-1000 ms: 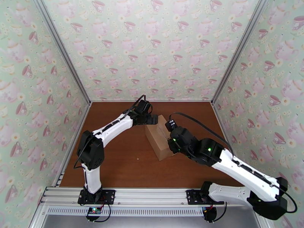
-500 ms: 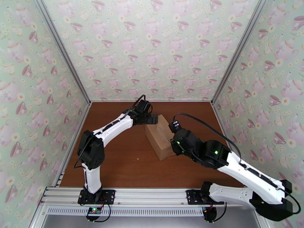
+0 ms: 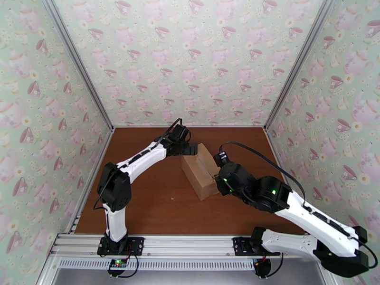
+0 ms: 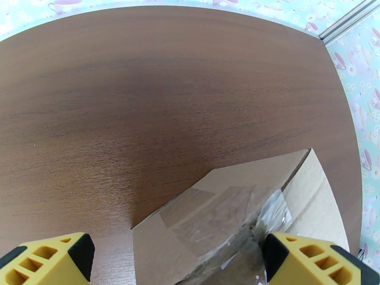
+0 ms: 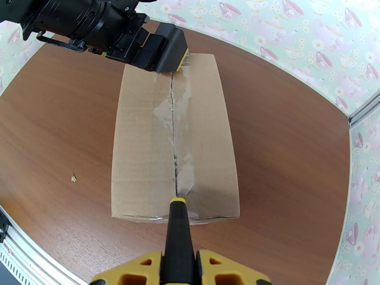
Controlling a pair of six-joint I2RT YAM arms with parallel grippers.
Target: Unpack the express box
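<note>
Box (image 3: 199, 171) lies closed and slanted near mid-table, with bare table (image 3: 152, 200) on every side and the walls (image 3: 190, 67) well apart. The left tool (image 4: 175, 252) is spread wide, straddling the box's far taped end, its arm stretched forward low over the table. The right tool (image 5: 179, 269) pinches a black rod (image 5: 178, 229) whose yellow tip meets the seam (image 5: 174, 138) at the near edge; its arm reaches in, bent, from the right.

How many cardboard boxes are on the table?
1. The box lies near the middle of the table. No second box seems hidden.
</note>
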